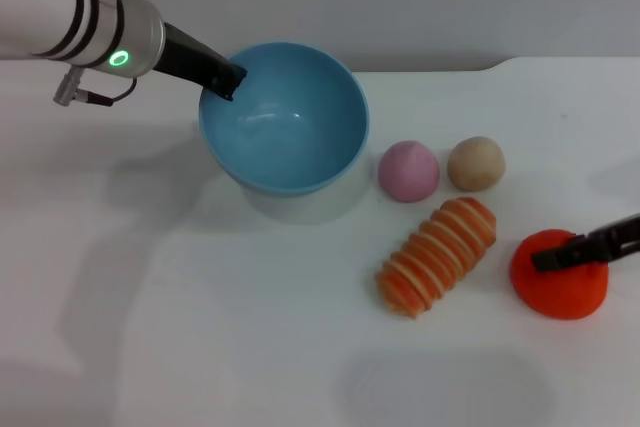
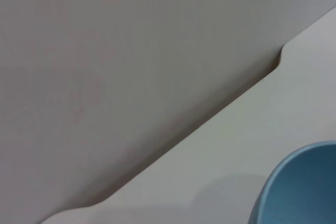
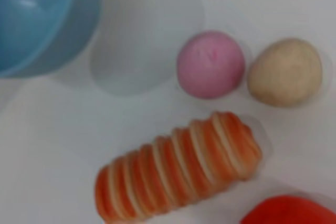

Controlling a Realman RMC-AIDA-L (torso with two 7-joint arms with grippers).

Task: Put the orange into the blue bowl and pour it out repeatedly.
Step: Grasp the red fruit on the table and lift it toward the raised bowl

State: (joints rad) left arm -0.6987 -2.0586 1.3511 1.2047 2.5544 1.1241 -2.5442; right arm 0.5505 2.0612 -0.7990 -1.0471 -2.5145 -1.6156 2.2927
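The blue bowl (image 1: pixel 285 122) is at the back middle of the white table, raised a little with its shadow showing below it. My left gripper (image 1: pixel 225 80) is shut on its far left rim. The bowl is empty. Part of its outer wall (image 2: pixel 299 187) shows in the left wrist view, and its side (image 3: pixel 37 19) shows in the right wrist view. The orange (image 1: pixel 558 282) rests on the table at the right front. My right gripper (image 1: pixel 565 252) reaches in from the right edge and lies across the orange's top. A sliver of the orange (image 3: pixel 289 211) appears in the right wrist view.
An orange-and-cream striped oblong (image 1: pixel 438 255) (image 3: pixel 178 171) lies between bowl and orange. A pink ball (image 1: pixel 408 169) (image 3: pixel 210 64) and a tan ball (image 1: pixel 476 163) (image 3: pixel 285 72) sit just right of the bowl. The table's stepped back edge (image 1: pixel 500 65) runs behind them.
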